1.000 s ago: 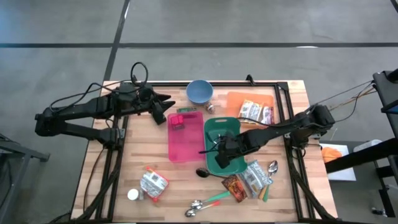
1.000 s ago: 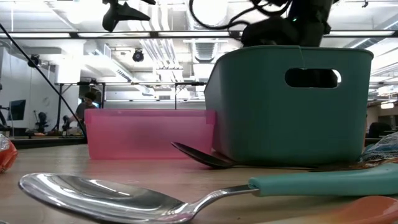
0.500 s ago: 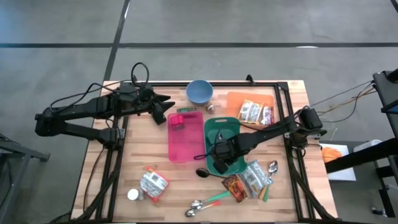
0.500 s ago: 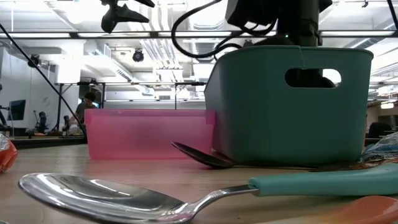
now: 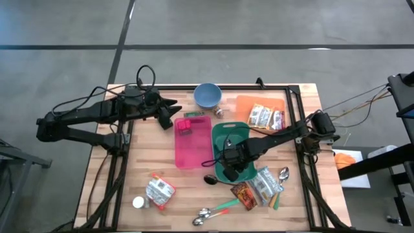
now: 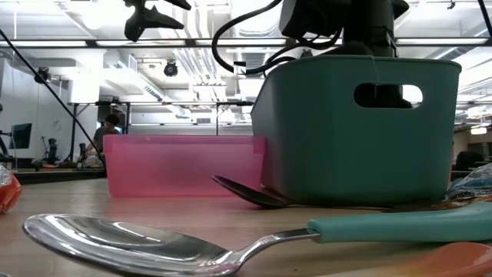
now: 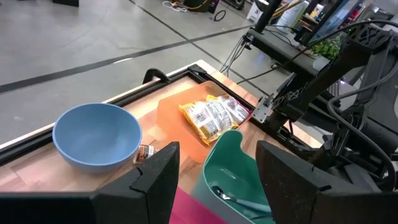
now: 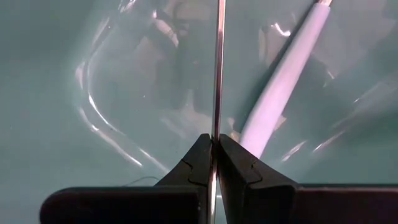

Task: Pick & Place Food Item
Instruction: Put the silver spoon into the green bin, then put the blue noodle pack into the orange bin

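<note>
My right gripper (image 5: pixel 231 159) reaches down into the teal bin (image 5: pixel 223 133) and is shut on a thin metal utensil (image 8: pixel 219 68), seen edge-on in the right wrist view. A pale-handled utensil (image 8: pixel 283 81) lies on the bin's floor beside it. Food packets lie on the orange board (image 5: pixel 266 116), by the bin's near right corner (image 5: pixel 265 184) and near the table's front left (image 5: pixel 159 191). My left gripper (image 5: pixel 174 116) waits open above the far end of the pink bin (image 5: pixel 193 145), holding nothing. My right gripper pinches the utensil's thin metal shaft (image 8: pixel 216 127) between its two fingertips, coming from above and pointing down into the teal bin. The shaft runs on from the fingertips along the bin's floor. I cannot tell whether it rests on the floor.
A blue bowl (image 5: pixel 207 95) stands at the far edge. A dark spoon (image 5: pixel 210 179) lies against the teal bin's near side, and more spoons (image 5: pixel 213 212) lie at the near edge. A red-brown packet (image 5: pixel 244 194) lies near them. The pink bin holds a small red item (image 5: pixel 185 126).
My right gripper has sunk deeper into the teal bin and its wrist has turned a little, the fingers staying shut. In the low view it now shows behind the bin's handle hole.
</note>
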`<move>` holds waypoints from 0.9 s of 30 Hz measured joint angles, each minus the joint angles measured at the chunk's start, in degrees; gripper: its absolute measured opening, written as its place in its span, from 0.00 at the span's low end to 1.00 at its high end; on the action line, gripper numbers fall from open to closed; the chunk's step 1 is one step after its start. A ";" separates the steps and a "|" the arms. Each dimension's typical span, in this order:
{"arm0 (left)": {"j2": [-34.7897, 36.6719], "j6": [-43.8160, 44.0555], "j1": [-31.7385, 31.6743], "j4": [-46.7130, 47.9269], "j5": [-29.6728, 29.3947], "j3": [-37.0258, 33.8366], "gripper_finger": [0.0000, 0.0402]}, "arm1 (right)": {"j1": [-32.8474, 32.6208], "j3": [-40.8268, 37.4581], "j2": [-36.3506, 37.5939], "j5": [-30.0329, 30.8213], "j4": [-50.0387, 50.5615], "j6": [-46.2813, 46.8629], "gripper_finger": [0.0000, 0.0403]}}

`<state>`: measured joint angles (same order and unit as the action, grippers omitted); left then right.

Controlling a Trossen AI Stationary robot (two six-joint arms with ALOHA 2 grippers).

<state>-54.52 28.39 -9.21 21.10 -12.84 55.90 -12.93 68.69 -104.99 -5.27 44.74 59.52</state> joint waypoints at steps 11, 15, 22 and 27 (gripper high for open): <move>0.00 0.19 0.00 0.17 0.00 0.00 0.53 | 0.02 -0.09 0.00 -0.91 -0.05 -0.59 0.18; 0.00 0.20 0.00 0.17 0.00 0.00 0.53 | 0.02 -0.09 0.00 -0.99 -0.05 -0.69 0.30; 0.00 0.21 0.00 0.17 0.00 0.00 0.53 | 0.35 -0.11 0.00 -1.08 -0.03 -0.67 0.46; 0.00 0.21 0.00 0.24 0.00 0.00 0.53 | 0.73 0.46 0.17 -1.00 -0.10 0.22 0.52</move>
<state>-54.52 28.60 -9.21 21.34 -12.84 55.90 -12.20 69.15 -104.81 -6.27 44.63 59.75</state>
